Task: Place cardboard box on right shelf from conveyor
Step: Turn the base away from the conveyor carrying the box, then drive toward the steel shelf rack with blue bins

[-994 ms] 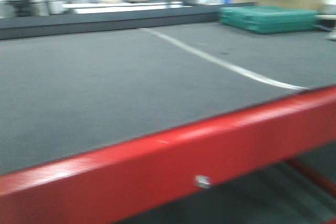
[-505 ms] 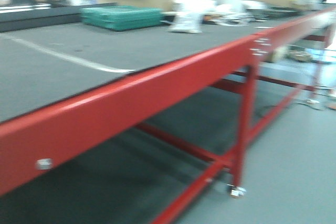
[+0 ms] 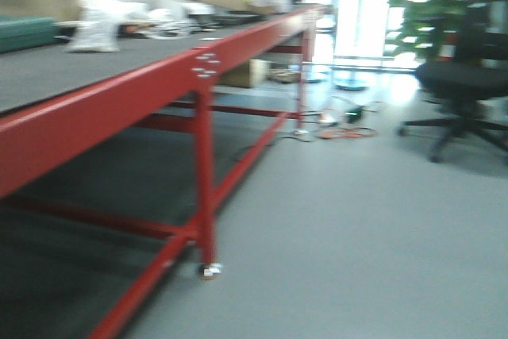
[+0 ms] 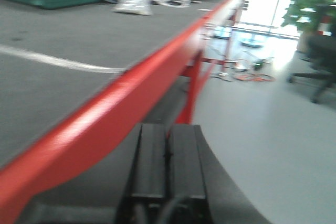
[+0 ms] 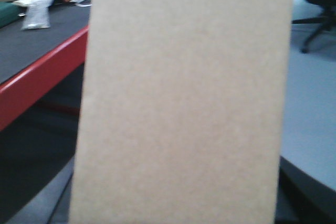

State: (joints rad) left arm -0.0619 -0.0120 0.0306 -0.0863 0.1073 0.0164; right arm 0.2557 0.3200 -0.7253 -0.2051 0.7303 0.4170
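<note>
The cardboard box [image 5: 184, 98] fills the right wrist view, its plain tan face upright and close to the lens. It is off the conveyor [image 3: 63, 69], whose red edge shows behind it at 9 o'clock. The right end effector itself is hidden behind the carton, so I cannot tell how it grips; since the box hangs clear of the belt, I judge that it is being carried. The left end effector [image 4: 168, 166] is clenched on nothing, its two black pads pressed together just beside the red rail. In the front view the conveyor runs from 9 toward 12 o'clock, with open floor [image 3: 357, 236] ahead and an office chair [image 3: 464, 85] at 2 o'clock. The right shelf shows in no view. The pick-up looks done. Reaching the shelf and setting the box on it are left.
</note>
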